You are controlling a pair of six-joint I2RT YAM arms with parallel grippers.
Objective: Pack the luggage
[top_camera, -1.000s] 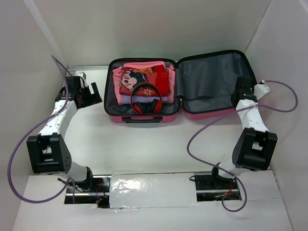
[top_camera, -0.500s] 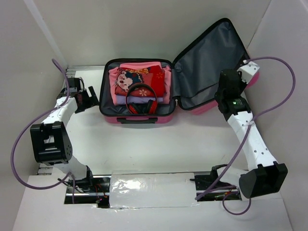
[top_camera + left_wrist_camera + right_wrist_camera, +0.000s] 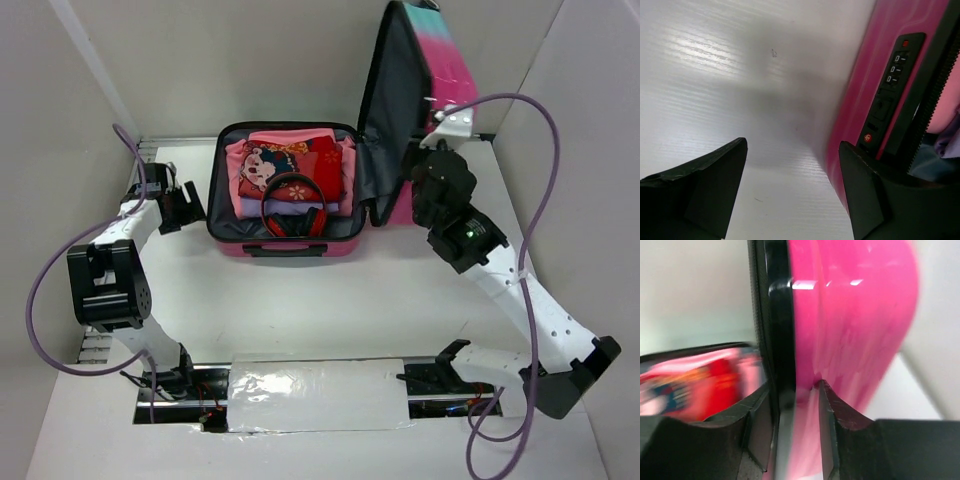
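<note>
The luggage point(image 3: 290, 245) lies open at the back of the table, its pink base packed with folded pink and red clothes point(image 3: 290, 160) and red headphones point(image 3: 295, 205) on top. Its lid point(image 3: 400, 110) stands almost upright, grey lining facing the base. My right gripper point(image 3: 420, 160) is shut on the lid's front rim; in the right wrist view its jaws point(image 3: 795, 390) straddle the black trim and the pink shell point(image 3: 850, 315). My left gripper point(image 3: 185, 205) is open just left of the base, nothing between its fingers point(image 3: 792, 150), beside the pink side wall point(image 3: 860, 85) and its combination lock point(image 3: 895, 70).
White walls close in the table at the back and on both sides. Purple cables loop from both arms, the right one point(image 3: 545, 150) arching high beside the lid. A taped strip point(image 3: 315, 395) lies between the arm bases.
The right arm has swung the lid up from flat on the table to nearly upright, following it leftward. The left gripper stayed beside the base and its jaws narrowed slightly.
</note>
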